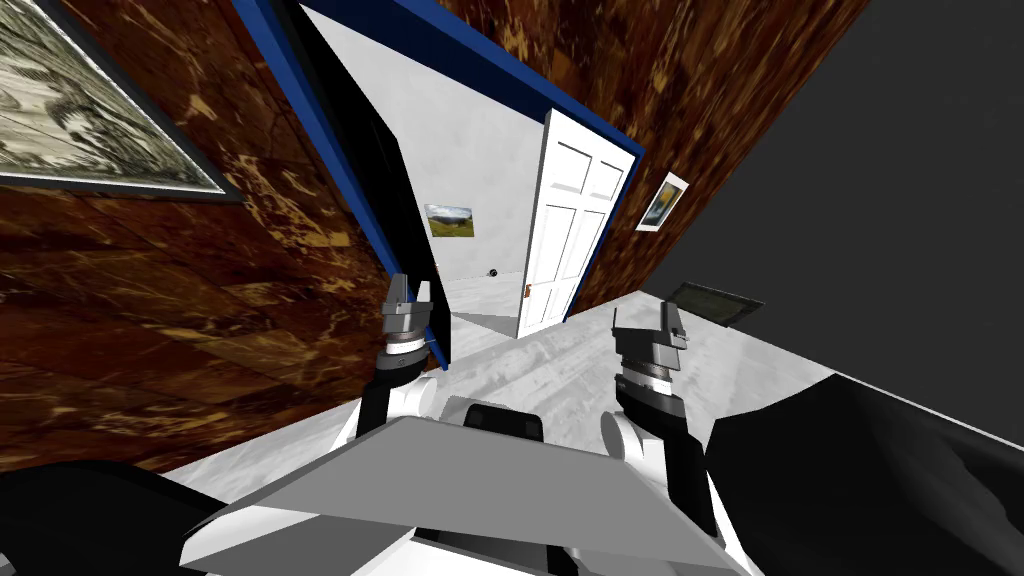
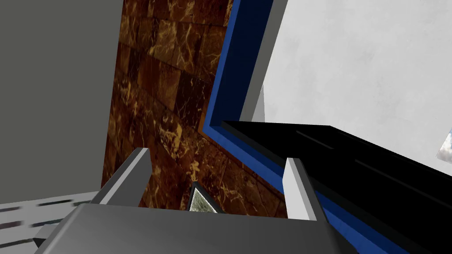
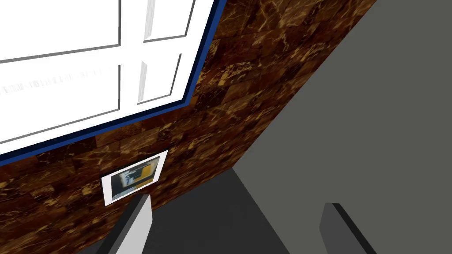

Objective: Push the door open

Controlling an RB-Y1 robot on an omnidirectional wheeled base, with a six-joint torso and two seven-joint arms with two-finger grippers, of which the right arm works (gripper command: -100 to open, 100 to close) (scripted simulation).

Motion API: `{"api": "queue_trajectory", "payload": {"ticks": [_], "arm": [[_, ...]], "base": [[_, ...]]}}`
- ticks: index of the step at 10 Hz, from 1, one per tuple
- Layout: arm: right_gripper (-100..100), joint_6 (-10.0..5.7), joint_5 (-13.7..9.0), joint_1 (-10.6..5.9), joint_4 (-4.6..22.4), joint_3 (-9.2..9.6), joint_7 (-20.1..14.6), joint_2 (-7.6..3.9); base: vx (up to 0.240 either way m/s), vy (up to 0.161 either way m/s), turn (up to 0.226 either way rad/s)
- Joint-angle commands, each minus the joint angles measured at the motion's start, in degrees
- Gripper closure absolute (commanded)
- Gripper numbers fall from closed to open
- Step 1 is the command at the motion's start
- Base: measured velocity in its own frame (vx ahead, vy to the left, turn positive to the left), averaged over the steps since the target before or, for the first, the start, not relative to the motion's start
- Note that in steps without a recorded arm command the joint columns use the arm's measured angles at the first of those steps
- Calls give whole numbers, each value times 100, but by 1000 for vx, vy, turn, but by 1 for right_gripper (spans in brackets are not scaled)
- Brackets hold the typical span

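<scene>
Nearest, the left pincer (image 1: 410,292) is raised with its 2 fingers spread and empty, just beside the blue door frame (image 1: 320,120) and a black panel (image 1: 390,185). The right pincer (image 1: 650,322) is likewise spread and empty, apart from everything. Beyond them the white door (image 1: 565,225) stands about closed, touched by neither. I judge the push still to be done.

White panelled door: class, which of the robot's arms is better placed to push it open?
Probably the right. The right gripper points toward the white door, whose panels show in its wrist view. The left gripper sits at the blue frame on the doorway's opposite side.
</scene>
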Motion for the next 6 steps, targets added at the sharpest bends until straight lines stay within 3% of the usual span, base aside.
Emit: {"api": "queue_trajectory", "payload": {"ticks": [1, 6], "arm": [[-100, -54, 35, -38, 168, 22, -19, -33], [-100, -257, 165, -178, 796, 104, -91, -142]], "base": [[191, -20, 27], [121, -15, 52]]}}
